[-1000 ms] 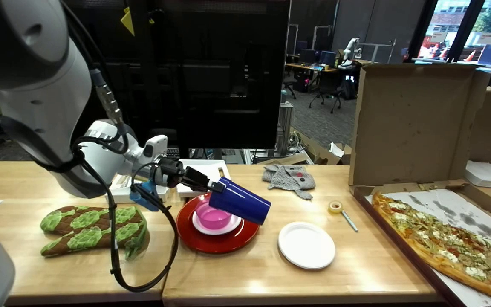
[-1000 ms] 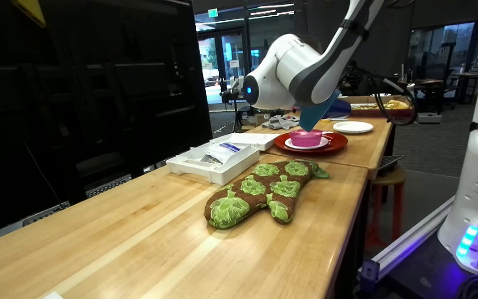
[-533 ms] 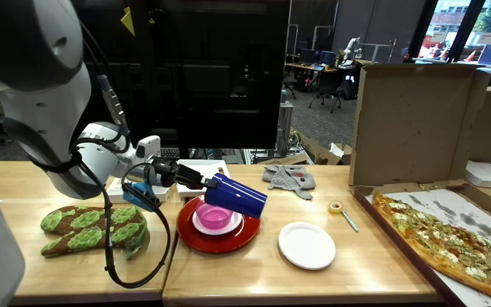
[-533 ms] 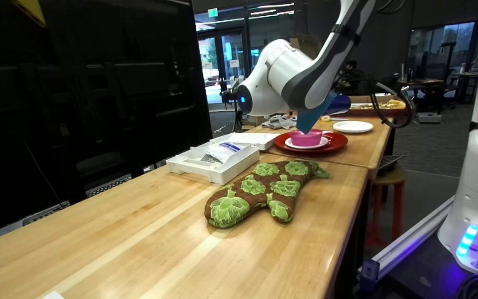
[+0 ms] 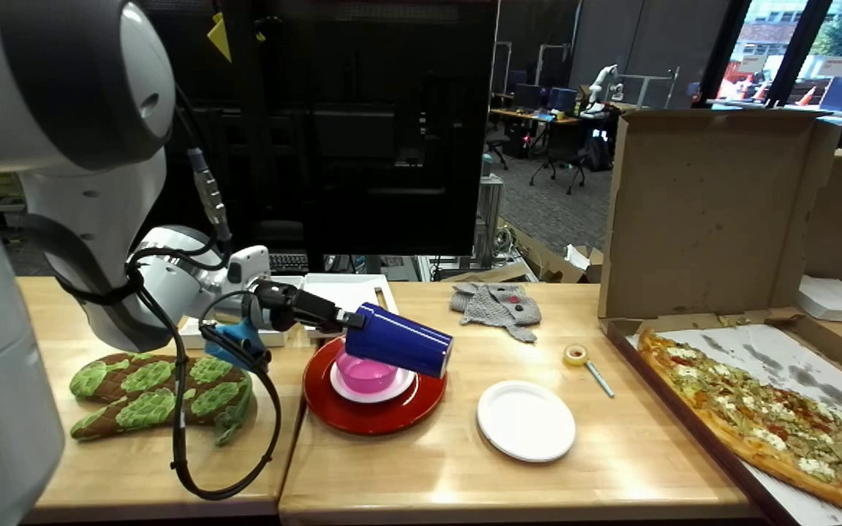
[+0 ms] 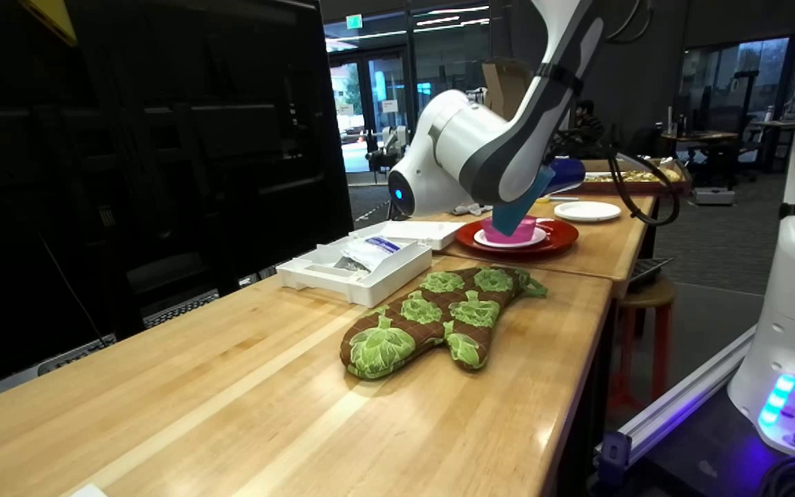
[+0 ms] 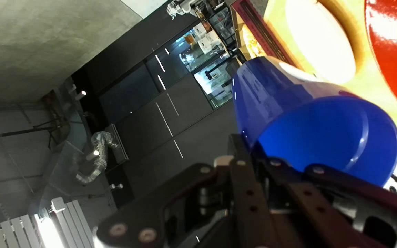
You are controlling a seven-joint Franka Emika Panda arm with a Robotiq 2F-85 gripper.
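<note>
My gripper (image 5: 351,319) is shut on the rim of a blue cup (image 5: 400,341). In the wrist view the gripper (image 7: 249,146) has one finger inside the cup (image 7: 322,134) and one outside its wall. The cup's open mouth faces the gripper; its closed end points away and slants down in an exterior view. The cup is held in the air, in front of a pink bowl (image 5: 362,374) in that view. The bowl sits on a small white plate (image 5: 404,385) on a red plate (image 5: 421,410). In the other camera picture the arm hides the gripper; part of the cup (image 6: 568,172) shows.
A white plate (image 5: 525,421) lies right of the red plate. Beyond are tape (image 5: 575,355), a marker (image 5: 599,378), a grey knitted puppet (image 5: 495,307) and an open pizza box (image 5: 713,212) with pizza (image 5: 764,416). An oven mitt (image 6: 432,317) and white case (image 6: 370,279) lie nearby.
The arm has shifted. The cup, still in the gripper, has moved slightly left in an exterior view. The plates and bowl have not moved.
</note>
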